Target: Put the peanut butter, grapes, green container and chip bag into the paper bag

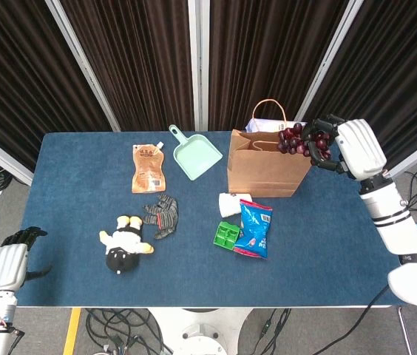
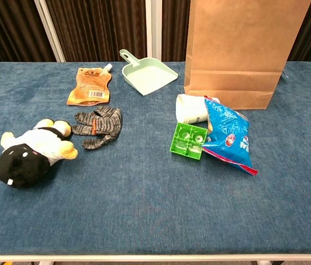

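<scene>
My right hand [image 1: 345,146] holds a bunch of dark red grapes [image 1: 295,138] in the air, over the open top of the brown paper bag [image 1: 268,164] at its right end. The bag [image 2: 238,49] stands upright at the back of the blue table. In front of it lie a white jar on its side [image 1: 232,203] [image 2: 192,109], a green container [image 1: 226,234] [image 2: 189,140] and a blue chip bag [image 1: 254,228] [image 2: 227,141]. My left hand [image 1: 9,264] hangs off the table's front left corner, fingers curled, holding nothing. The chest view shows neither hand.
A mint dustpan [image 1: 194,155] [image 2: 147,73], an orange pouch [image 1: 148,168] [image 2: 91,85], a striped grey glove [image 1: 163,215] [image 2: 100,126] and a plush toy [image 1: 125,245] [image 2: 30,152] lie on the left half of the table [image 1: 68,192]. Dark curtains hang behind.
</scene>
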